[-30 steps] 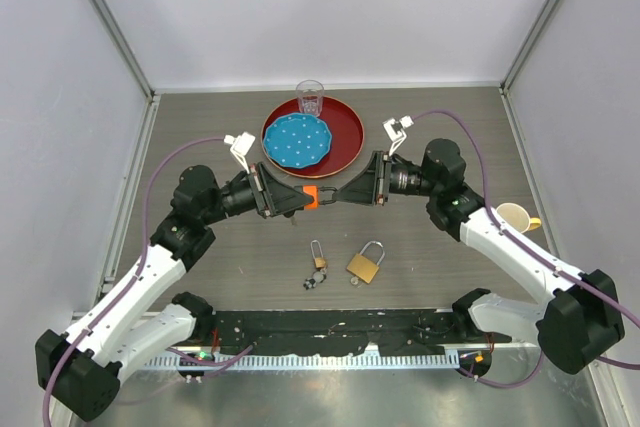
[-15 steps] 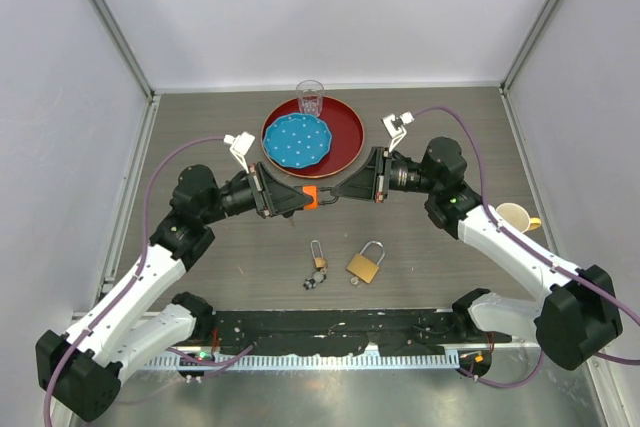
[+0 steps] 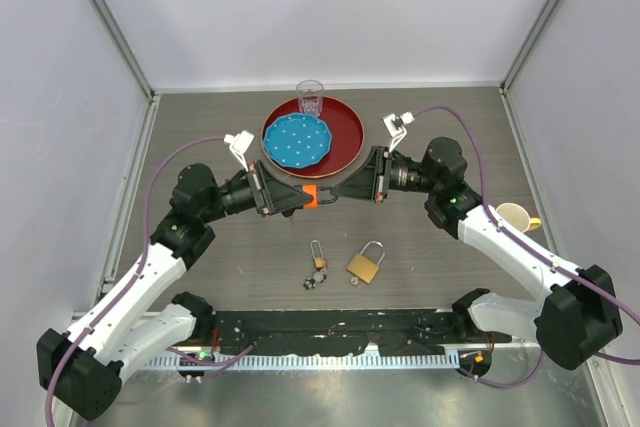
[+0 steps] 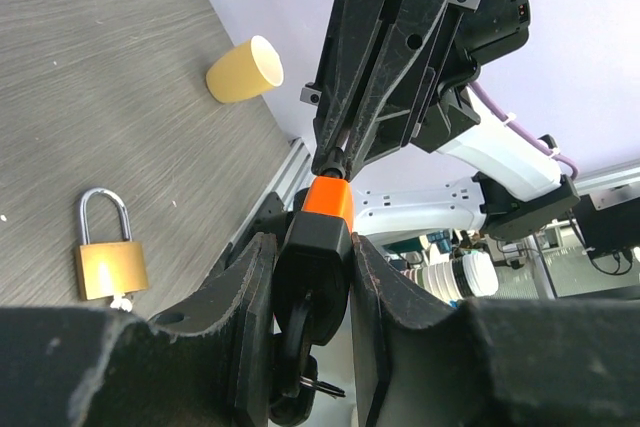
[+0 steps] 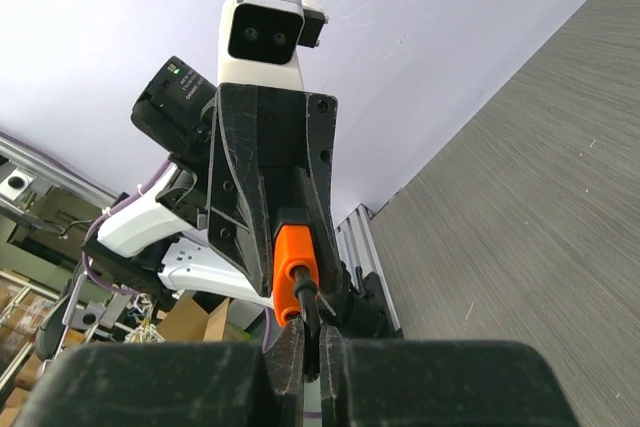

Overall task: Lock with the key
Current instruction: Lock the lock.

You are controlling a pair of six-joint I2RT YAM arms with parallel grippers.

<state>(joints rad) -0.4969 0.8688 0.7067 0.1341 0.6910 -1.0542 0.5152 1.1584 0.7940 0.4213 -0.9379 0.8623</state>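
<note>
An orange and black padlock (image 3: 311, 195) hangs in the air between my two grippers, in front of the red tray. My left gripper (image 3: 298, 197) is shut on its black body (image 4: 315, 257), with the orange top (image 4: 327, 204) sticking out past the fingertips. A key (image 4: 322, 387) on a ring hangs at the body's lower end between the left fingers. My right gripper (image 3: 335, 193) is shut on the padlock's black shackle (image 5: 307, 309), just beyond the orange end (image 5: 293, 257). Whether the shackle is seated is hidden by the fingers.
A brass padlock (image 3: 364, 267) and a small padlock with keys (image 3: 317, 267) lie on the table below the grippers. A red tray (image 3: 345, 137) holds a blue plate (image 3: 297, 140) and a glass (image 3: 310, 97). A yellow cup (image 3: 515, 217) lies at the right.
The right wrist has shifted slightly up and left toward the padlock. The left gripper keeps its hold, and the right gripper has closed on the shackle; the padlock stays in about the same spot.
</note>
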